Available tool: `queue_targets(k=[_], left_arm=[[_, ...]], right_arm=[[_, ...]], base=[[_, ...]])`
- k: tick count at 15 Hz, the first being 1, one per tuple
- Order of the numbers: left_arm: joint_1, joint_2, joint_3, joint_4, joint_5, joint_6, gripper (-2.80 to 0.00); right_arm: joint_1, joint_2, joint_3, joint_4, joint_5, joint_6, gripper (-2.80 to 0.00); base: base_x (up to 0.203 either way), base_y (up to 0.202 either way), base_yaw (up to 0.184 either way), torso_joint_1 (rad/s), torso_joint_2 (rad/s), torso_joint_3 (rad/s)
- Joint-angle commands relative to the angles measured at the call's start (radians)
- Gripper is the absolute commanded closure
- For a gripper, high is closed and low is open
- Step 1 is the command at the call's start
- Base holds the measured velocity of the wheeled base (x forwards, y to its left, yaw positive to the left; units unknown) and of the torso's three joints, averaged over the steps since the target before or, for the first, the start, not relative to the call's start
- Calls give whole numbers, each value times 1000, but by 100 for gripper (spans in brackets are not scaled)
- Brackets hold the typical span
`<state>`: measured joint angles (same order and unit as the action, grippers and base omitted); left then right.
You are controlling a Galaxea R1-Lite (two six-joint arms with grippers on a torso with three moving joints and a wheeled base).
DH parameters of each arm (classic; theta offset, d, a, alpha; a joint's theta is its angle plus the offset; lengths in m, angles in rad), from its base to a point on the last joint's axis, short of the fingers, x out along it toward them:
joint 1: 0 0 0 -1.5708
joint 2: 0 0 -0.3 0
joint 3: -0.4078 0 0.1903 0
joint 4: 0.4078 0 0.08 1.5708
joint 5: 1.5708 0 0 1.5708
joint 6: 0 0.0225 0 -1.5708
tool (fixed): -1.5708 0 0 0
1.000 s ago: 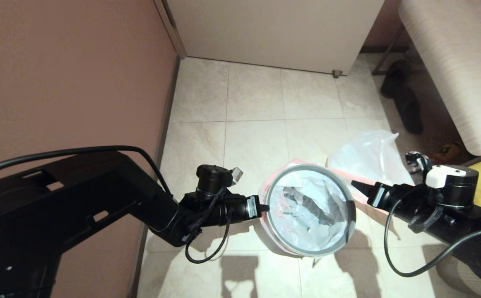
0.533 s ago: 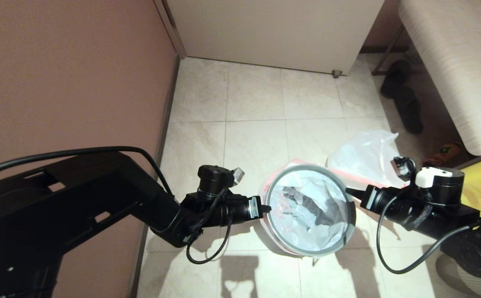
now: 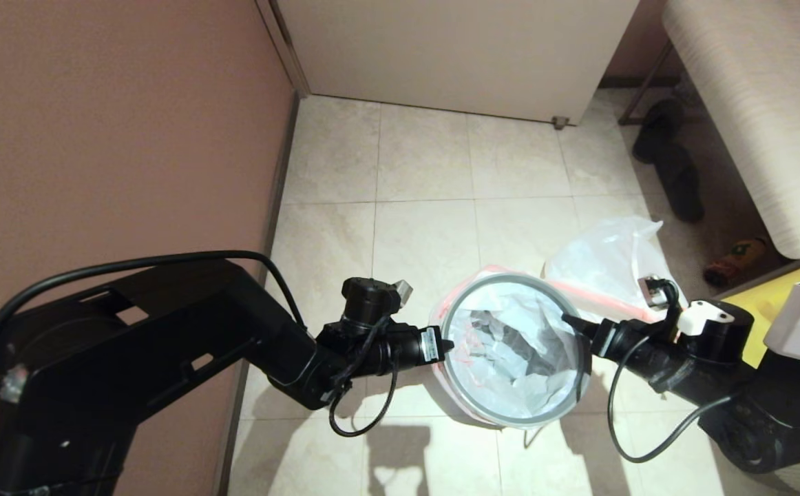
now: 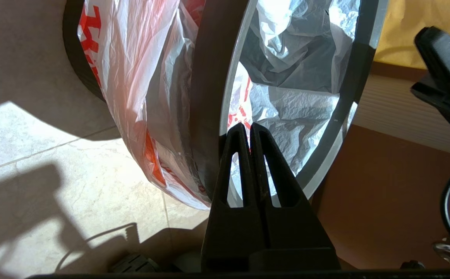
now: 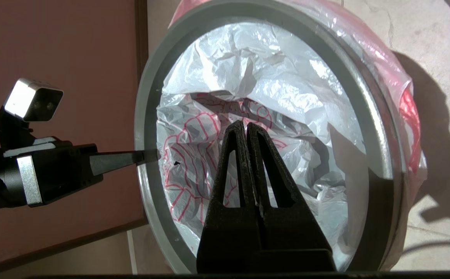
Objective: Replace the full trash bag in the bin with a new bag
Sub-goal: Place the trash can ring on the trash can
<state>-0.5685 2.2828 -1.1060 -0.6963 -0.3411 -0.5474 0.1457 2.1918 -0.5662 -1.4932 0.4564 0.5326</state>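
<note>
**No readable text in view**

You will find nothing here that you can actually read. The new bag lining the bin carries red print: in the left wrist view, at the upper left of the frame, bold red strokes run down its outer film, but they are creased and cut off, so you cannot make out a letter. In the right wrist view, at the centre left of the frame, the print shows through from inside as red outline shapes, again not legible. A small pale label sits on the left gripper's wrist, near the middle of the head view, too small to read.
</note>
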Motion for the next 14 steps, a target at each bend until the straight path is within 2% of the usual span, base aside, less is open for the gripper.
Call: queue_targets(k=[1,10,14], left_arm=[[-1,10,-2,-3,-1,-3,0],[-2,17,-5,-5,2,-3,0],[-2,20,-5,-5,28,-3,0]], right_arm=[[0,29,5,-9,3,2,0],[-35,88,-44,-10,-1,0,0],[-35,109,-61,-10,-1,-14,0]], base=[[0,0,0,0,0,0],[0,0,0,0,0,0],[0,0,0,0,0,0]])
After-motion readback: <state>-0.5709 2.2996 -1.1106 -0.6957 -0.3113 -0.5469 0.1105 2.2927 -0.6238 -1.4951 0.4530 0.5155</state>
